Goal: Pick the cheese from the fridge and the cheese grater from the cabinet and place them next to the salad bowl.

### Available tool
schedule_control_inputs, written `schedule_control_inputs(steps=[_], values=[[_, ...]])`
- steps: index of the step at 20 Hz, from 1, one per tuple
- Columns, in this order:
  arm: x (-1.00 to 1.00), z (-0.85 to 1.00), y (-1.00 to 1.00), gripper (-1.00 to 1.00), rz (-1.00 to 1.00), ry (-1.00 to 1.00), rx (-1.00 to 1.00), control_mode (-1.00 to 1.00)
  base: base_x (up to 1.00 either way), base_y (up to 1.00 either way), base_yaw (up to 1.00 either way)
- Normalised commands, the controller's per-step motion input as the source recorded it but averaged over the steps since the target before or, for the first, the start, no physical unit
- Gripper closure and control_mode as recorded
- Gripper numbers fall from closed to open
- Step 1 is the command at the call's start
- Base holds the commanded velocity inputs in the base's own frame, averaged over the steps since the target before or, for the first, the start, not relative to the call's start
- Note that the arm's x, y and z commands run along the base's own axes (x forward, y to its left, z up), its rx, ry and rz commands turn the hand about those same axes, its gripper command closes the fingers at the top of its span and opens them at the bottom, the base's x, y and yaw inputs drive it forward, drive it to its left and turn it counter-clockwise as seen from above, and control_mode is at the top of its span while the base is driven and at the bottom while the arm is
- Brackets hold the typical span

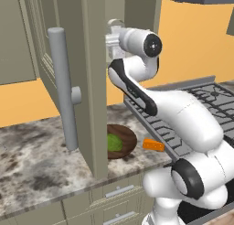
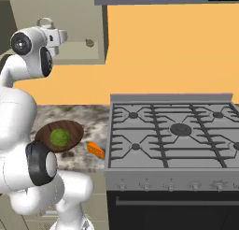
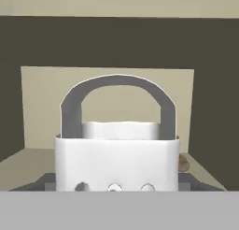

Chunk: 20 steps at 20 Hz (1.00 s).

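The gripper reached into the open cabinet, and in the hand view the cheese grater stood close ahead, upright, its arched handle on top. The finger tips were hidden behind the grater's white body; dark shapes showed low at both of its sides, so the jaws looked spread wide around it, but whether they already pressed on it could not be told. Nothing showed the grater lifted off the shelf.

To do this step well, the jaws would best close squarely on the two flat side faces, low enough that the body would not tip, and the grater should be raised a little before being drawn straight back, clear of the door with its grey bar handle. A small brown lump lay on the shelf just beside the grater and was best left alone.

Below, the cheese lay on the marble counter near the salad bowl, between it and the stove.
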Motion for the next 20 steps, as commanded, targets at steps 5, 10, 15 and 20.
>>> schedule_control_inputs(steps=[5, 10, 15, 20], values=[[-1.00, 0.00, -0.02, 1.00, -0.04, -0.06, 0.03, -1.00, 0.00, 0.00, 0.00], [-1.00, -0.04, 0.00, 1.00, -0.11, 0.13, 0.10, -1.00, 0.00, 0.00, 0.00], [-1.00, -0.04, 0.00, 1.00, -0.07, 0.12, 0.03, -1.00, 0.00, 0.00, 0.00], [-1.00, -0.11, -0.11, 1.00, -0.01, 0.05, 0.06, -1.00, 0.00, 0.00, 0.00]])
